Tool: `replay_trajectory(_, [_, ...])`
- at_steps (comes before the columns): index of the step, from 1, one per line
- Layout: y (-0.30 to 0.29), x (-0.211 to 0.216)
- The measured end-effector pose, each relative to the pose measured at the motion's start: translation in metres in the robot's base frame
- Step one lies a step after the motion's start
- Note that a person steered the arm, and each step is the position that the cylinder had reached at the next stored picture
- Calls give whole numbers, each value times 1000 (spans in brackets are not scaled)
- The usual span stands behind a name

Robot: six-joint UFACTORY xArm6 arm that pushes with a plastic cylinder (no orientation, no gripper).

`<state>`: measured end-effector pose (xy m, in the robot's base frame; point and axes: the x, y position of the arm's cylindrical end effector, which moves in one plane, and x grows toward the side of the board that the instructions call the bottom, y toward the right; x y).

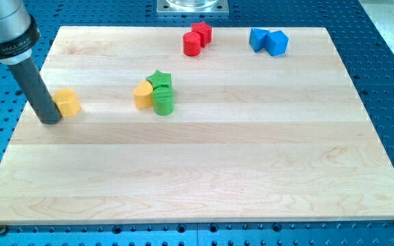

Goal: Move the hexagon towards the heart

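- Pale wooden board [204, 184] on a blue perforated bench; the lower half of the frame is bare.
- At mid-left, my tip [50, 121] is pressed against the left face of the yellow hexagon [68, 102]; no jaws exist, only a plain rod.
- Centre-left, the yellow heart [142, 95] is seen touching a green star [160, 80] and green cylinder [163, 101].
- At the upper edge, red and blue blocks sit well clear.
- A steady rightward push through the hexagon's centre is advised, so spinning off is avoided.
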<state>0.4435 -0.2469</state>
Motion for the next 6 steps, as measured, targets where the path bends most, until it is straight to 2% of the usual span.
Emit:
replay_trajectory(1, [44, -18])
replay_trajectory(2, [40, -34])
replay_trajectory(3, [6, -49])
replay_trajectory(4, [79, -55])
replay_trajectory(5, [86, -65])
replay_trajectory(6, [81, -109])
